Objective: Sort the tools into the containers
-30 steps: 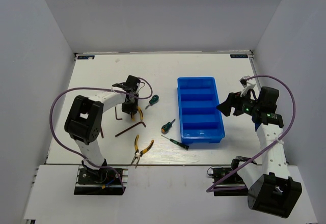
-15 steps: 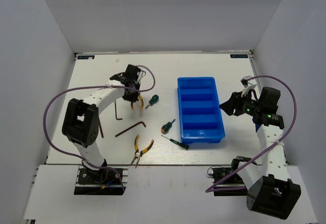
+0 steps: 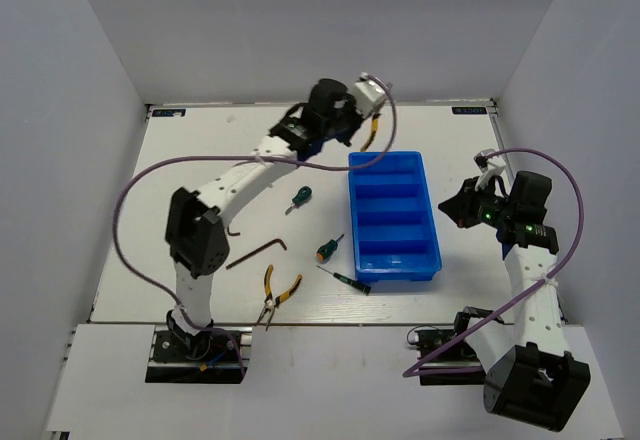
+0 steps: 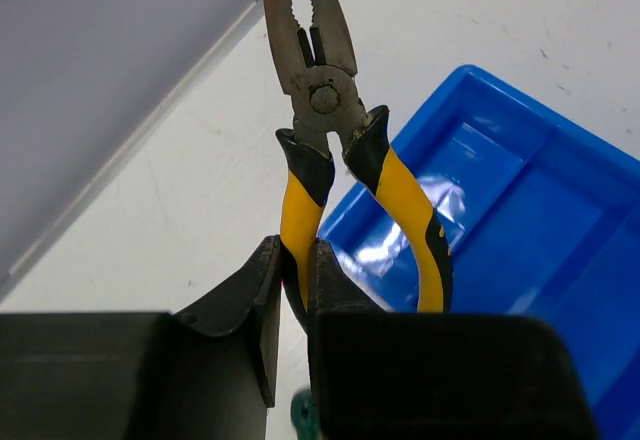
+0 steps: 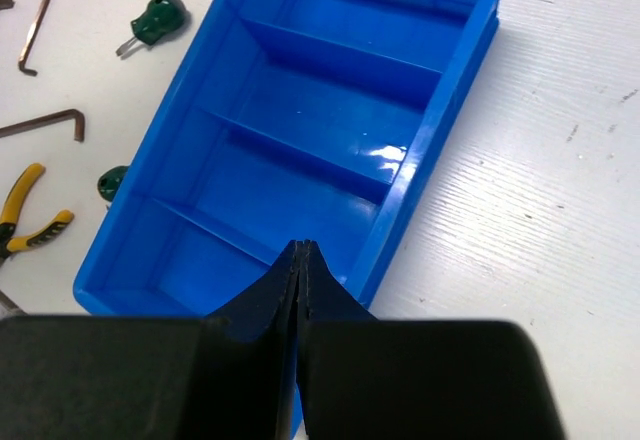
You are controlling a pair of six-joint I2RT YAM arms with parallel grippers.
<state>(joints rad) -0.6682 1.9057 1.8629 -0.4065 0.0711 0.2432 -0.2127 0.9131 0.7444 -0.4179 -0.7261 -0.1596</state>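
Scuffed table [image 4: 480, 10]; left gripper [image 4: 297, 272] pinches pliers [image 4: 320, 100].

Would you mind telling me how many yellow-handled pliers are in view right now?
2 pliers: one is held in the left gripper, raised near the blue tray's far corner; the other lies on the table near its front edge. No others seem hidden.

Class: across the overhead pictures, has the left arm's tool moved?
Yes. The left tool, shut on yellow-handled pliers, swung rightward and farther out, to the far-left corner of the blue tray.
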